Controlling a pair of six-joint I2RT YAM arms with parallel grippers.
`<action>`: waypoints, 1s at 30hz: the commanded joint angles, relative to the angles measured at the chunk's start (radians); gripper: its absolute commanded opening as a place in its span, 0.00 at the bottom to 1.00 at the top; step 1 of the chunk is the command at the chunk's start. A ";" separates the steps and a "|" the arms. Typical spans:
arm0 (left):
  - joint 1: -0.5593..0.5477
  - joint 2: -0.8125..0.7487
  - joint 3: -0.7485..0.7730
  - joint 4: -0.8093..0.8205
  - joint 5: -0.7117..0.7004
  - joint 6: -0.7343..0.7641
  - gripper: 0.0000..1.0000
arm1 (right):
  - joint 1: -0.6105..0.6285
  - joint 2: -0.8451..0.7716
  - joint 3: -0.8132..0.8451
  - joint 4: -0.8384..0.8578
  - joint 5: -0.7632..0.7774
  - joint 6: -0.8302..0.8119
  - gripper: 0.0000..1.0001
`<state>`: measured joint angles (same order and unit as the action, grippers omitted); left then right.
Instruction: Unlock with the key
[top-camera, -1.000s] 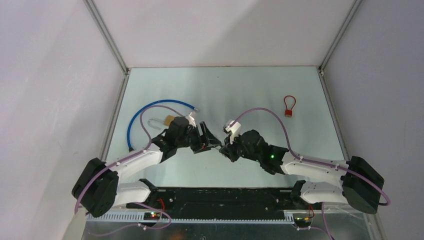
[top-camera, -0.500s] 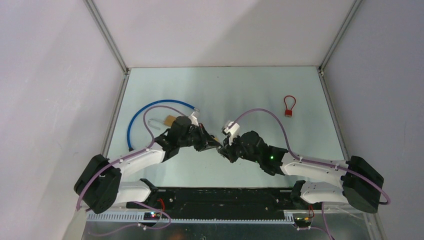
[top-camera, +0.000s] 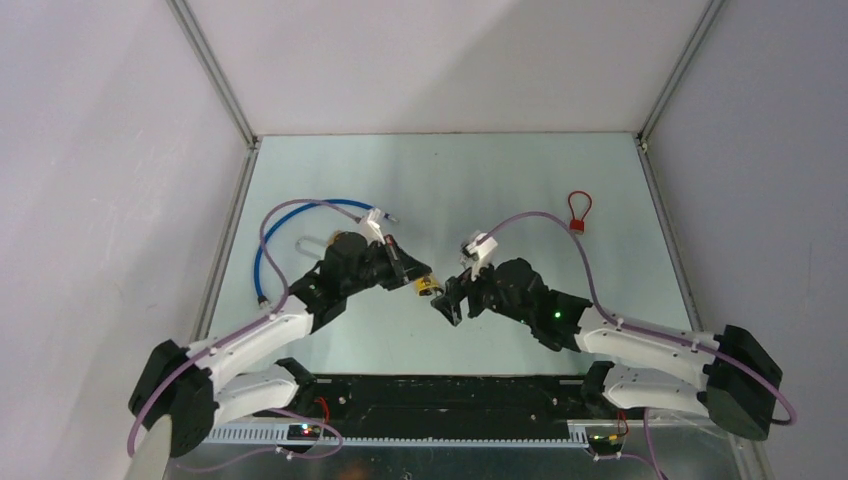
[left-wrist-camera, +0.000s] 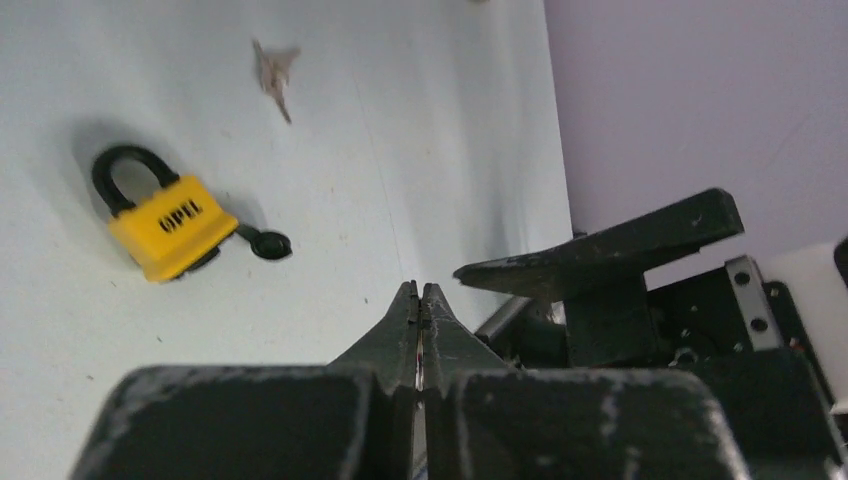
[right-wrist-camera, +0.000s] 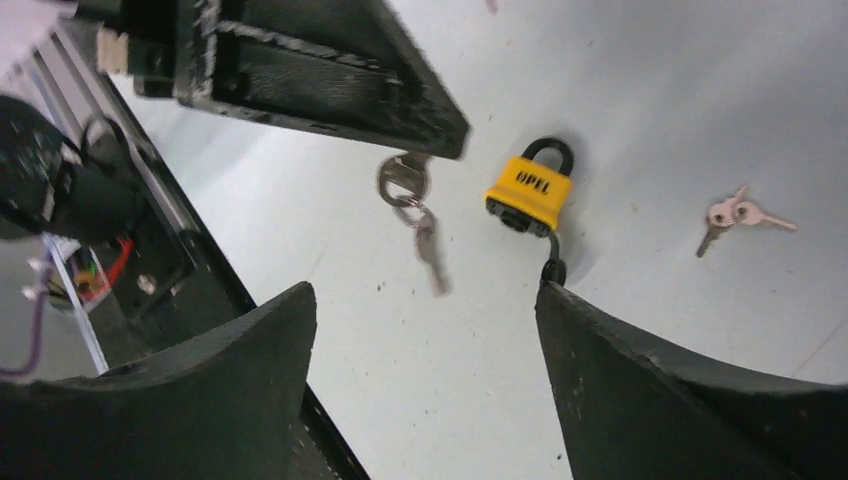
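Padlock (right-wrist-camera: 530, 190), yellow, lies on the surface (right-wrist-camera: 650, 90) between both arms, a black keyhole cap hanging from its base; left gripper (left-wrist-camera: 419, 292), pressed together, pinches a dangling key ring (right-wrist-camera: 405, 180); right gripper (right-wrist-camera: 422, 292) hangs spread; next, probably, it must steady the lock body.

Blue cable (top-camera: 256, 265) on table (top-camera: 500, 170) left; red loop lock (top-camera: 577, 227) far right.

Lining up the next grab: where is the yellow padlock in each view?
Top external: yellow padlock mid-table, at the tip of the left hand.
Left wrist: padlock upper left, on the table.
Right wrist: padlock upper middle, right of centre.
Shared landmark, all views: left hand, shut on a key ring.
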<state>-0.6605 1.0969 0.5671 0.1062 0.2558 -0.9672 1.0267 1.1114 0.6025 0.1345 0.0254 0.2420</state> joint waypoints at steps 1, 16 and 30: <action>0.002 -0.102 0.040 0.029 -0.145 0.167 0.00 | -0.065 -0.087 0.005 0.012 0.034 0.122 0.87; 0.000 -0.236 0.124 0.231 -0.293 0.575 0.00 | -0.373 -0.141 0.005 0.341 -0.340 0.330 0.99; 0.000 -0.162 0.038 0.773 -0.036 0.345 0.00 | -0.439 0.005 0.082 0.742 -0.609 0.497 0.70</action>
<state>-0.6598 0.9138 0.6228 0.6243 0.1383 -0.5381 0.5888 1.0985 0.6300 0.7136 -0.4858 0.6827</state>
